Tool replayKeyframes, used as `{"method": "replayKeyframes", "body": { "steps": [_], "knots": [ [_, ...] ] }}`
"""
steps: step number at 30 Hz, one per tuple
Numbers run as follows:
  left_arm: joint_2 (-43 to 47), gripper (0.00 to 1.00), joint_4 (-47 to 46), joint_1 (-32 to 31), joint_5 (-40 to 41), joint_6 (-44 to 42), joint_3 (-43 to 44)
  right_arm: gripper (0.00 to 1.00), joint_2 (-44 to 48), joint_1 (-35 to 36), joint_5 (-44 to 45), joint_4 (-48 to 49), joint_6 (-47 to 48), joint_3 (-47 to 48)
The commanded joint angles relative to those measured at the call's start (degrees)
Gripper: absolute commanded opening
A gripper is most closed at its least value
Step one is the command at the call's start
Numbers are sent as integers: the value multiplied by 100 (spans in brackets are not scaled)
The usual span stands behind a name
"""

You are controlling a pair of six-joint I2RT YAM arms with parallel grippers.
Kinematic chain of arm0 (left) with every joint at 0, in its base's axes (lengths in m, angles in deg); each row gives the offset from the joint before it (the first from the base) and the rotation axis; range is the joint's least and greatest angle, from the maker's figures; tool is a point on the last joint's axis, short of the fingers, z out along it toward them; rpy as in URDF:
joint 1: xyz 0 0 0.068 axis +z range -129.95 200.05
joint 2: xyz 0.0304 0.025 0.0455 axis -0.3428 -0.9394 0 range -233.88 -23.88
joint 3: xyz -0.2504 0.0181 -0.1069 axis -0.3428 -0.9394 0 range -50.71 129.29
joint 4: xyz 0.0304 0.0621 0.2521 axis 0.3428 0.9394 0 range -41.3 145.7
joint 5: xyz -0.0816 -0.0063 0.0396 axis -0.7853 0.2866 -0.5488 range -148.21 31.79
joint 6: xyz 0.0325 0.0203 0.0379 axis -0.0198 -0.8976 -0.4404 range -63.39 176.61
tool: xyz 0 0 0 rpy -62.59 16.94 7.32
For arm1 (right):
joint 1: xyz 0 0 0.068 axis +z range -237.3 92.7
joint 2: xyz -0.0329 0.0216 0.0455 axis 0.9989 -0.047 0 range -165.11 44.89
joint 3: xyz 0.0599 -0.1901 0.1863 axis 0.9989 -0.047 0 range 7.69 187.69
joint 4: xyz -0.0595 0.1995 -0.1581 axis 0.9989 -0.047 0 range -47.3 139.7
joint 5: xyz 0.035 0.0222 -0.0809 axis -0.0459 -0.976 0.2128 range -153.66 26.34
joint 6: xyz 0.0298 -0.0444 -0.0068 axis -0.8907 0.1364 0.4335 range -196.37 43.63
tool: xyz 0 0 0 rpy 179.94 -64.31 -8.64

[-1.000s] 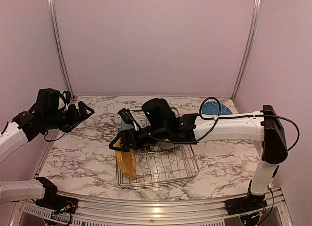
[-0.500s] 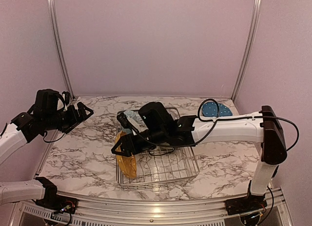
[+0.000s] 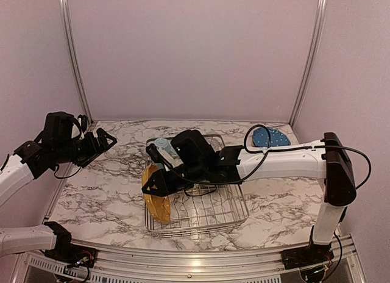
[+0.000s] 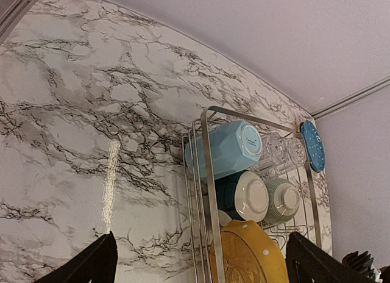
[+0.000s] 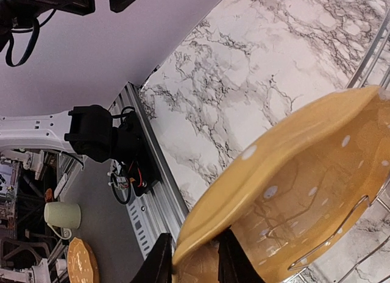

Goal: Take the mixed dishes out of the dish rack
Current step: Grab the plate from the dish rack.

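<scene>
Now R end effector (image 5: 194, 260) on plate (image 5: 304, 167)

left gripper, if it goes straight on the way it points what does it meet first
Likely the left rim of the rack, near the blue mug. The left gripper points across the table toward it, jaws open. If it tilts lower than it looks, the table comes first.

Rack (image 3: 201, 217) left end: filled by upright yellow plate (image 3: 156, 200), right gripper (image 3: 149, 182) at its rim.
Above rack: crossed by right arm (image 3: 274, 161).
Rack far side: packed with mug (image 4: 228, 150), bowls (image 4: 253, 196).
Table (image 3: 97, 185) left of rack: open marble.
Far right corner: held by blue plate (image 3: 271, 136).
</scene>
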Motion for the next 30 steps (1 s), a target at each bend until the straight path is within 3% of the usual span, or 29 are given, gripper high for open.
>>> {"method": "replayKeyframes", "body": {
  "steps": [1, 12, 30],
  "knots": [
    [9, 99, 35, -20, -14, -14, -15, 19, -69, 53, 84, -3, 25, 173],
    [24, 99, 16, -20, -40, 14, -42, 0, 147, 53, 137, 6, -114, 76],
    [-3, 99, -35, -16, -48, 49, -51, 0, 747, -6, 98, 261, -261, -31]
  ]
}}
